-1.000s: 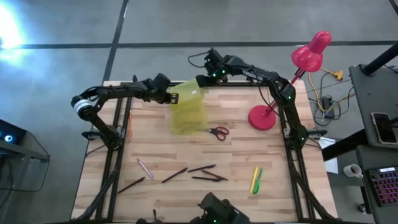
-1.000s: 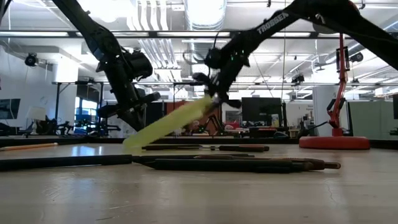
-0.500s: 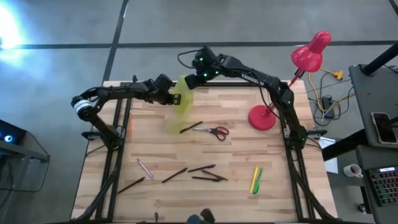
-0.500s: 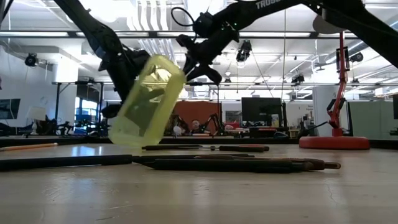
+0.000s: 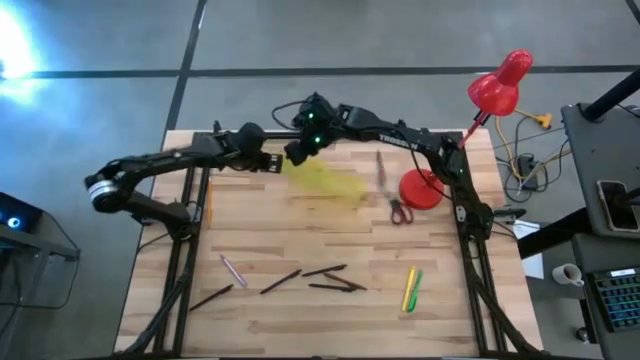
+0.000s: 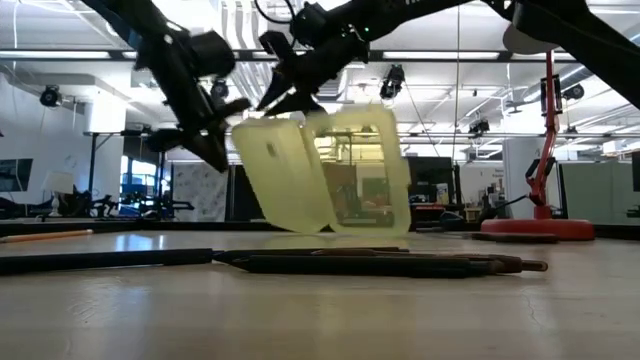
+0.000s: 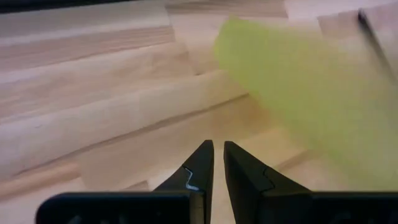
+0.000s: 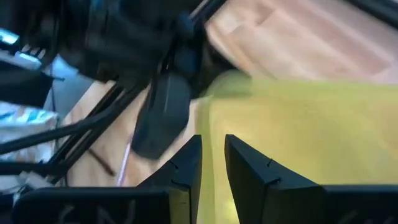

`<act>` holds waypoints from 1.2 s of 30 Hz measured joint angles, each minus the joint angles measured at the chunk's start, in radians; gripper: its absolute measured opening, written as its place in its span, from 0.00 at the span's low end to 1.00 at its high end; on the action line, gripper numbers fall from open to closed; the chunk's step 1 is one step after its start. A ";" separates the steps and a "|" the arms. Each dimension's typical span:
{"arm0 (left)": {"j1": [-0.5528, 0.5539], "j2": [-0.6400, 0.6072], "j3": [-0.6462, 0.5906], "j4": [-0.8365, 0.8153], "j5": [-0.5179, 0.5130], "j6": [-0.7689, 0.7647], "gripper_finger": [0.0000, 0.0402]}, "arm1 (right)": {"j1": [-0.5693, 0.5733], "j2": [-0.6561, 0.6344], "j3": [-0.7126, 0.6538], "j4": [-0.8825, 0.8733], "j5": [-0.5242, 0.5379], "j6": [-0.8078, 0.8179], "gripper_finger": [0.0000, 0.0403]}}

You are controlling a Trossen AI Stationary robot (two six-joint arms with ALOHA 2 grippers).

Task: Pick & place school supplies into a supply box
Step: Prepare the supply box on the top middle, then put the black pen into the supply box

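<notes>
From above: supply box [image 5: 330, 181] blurred yellow-green, over the far half of the surface [image 5: 250, 240] near its middle. Right jaws [image 5: 297, 152] at the box's far-left end; whether gripping it could not be told from here. Left jaws [image 5: 270, 160] just beside, toward the far left corner, apart from the box. Red-handled scissors [image 5: 392, 200] lay toward the right edge, next to the round base of the pink lamp [image 5: 422, 188]. Along the near half: pink pen [image 5: 233, 269], dark pens [image 5: 320, 278] scattered around the middle, yellow marker [image 5: 408, 289] and green marker [image 5: 415, 285] side by side toward the near right corner.

At table height: box [image 6: 320, 170] hung open above the surface, two translucent halves spread, lower edges close to the wood but contact could not be told. Right jaws [image 6: 285, 95] at its upper edge; left jaws [image 6: 215, 120] beside it, holding nothing. Dark pens [image 6: 380, 263] lay in front.

Left wrist: left jaws [image 7: 217, 163] nearly clenched, only a sliver between the tips, nothing gripped; box [image 7: 311, 99] ahead and apart.

Right wrist: right jaws [image 8: 212, 155] narrowly parted over the box [image 8: 298, 143]; a grip on its edge could not be confirmed.
</notes>
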 joint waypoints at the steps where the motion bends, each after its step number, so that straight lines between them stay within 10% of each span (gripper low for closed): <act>1: 0.000 -0.029 -0.007 -0.008 -0.001 -0.012 0.06 | 0.011 0.000 -0.001 0.003 0.000 -0.001 0.16; 17: -0.013 -0.359 -0.157 -0.052 -0.067 -0.194 0.06 | 0.025 -0.031 0.004 -0.083 -0.048 -0.106 0.16; 26: -0.103 -0.366 -0.203 0.016 -0.063 -0.230 0.06 | -0.007 -0.074 0.006 -0.621 0.671 -0.529 0.17; 36: -0.116 -0.366 -0.212 0.072 -0.055 -0.239 0.06 | -0.221 -0.038 -0.136 -0.744 0.750 -0.627 0.38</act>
